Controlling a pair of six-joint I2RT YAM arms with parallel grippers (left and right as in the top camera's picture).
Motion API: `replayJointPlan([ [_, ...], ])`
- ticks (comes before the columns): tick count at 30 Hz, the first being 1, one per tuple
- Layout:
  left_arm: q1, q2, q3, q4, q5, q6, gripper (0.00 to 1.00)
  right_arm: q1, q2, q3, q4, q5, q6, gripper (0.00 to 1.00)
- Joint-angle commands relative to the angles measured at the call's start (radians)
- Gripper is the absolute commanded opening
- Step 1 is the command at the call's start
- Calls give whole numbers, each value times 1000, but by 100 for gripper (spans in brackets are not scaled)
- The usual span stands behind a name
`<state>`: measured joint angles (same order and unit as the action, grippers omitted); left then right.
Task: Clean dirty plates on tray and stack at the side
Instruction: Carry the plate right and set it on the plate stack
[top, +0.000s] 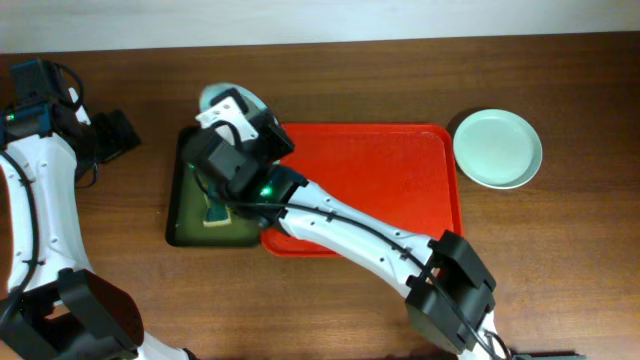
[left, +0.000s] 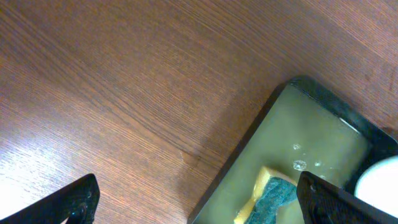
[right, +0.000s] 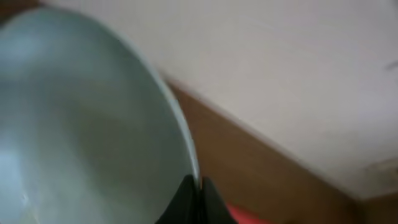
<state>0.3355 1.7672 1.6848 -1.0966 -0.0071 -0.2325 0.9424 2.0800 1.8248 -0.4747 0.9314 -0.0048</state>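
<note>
Toward far edge of tabletop (top: 120, 60), right jaws pinch plate (right: 87, 124) rim.
Likely stiff, slick, breakable; left jaws spread, empty.

This looks like a robotics lab bench staged as a dishwashing station. Two white robot arms (top: 350, 230) with exposed cables stand at a bare wooden surface (top: 560, 260) against a plain pale wall (top: 400, 20). A red tray (top: 380, 170), a green tray (top: 180, 215) and a pale plate (top: 497, 148) are laid out on it.
</note>
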Motion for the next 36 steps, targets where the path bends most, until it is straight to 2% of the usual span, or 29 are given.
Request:
replayJointPlan([
  [1,8,2,0,0,1,-13,99,-69,-11,9,-85,-215,324,4],
  [5,8,2,0,0,1,-13,100,-192,-11,9,-156,-549,489,4],
  [11,8,2,0,0,1,-13,99,-489,-11,9,-240,-1142,546,4],
  [14,8,2,0,0,1,-13,99,-676,-11,9,-330,-1319,545,4],
  [18,8,2,0,0,1,-13,99,-943,-11,9,-549,-1313,535,4],
  [22,8,2,0,0,1,-13,99,-1201,-11,9,-723,-1296,427,4],
  [25,8,2,0,0,1,-13,99,-1350,-11,8,-819,-1131,427,4],
  [29,8,2,0,0,1,-13,99,-1433,-11,8,-858,-1044,423,4],
  [36,8,2,0,0,1,-13,99,-1410,-11,8,-845,-971,424,4],
])
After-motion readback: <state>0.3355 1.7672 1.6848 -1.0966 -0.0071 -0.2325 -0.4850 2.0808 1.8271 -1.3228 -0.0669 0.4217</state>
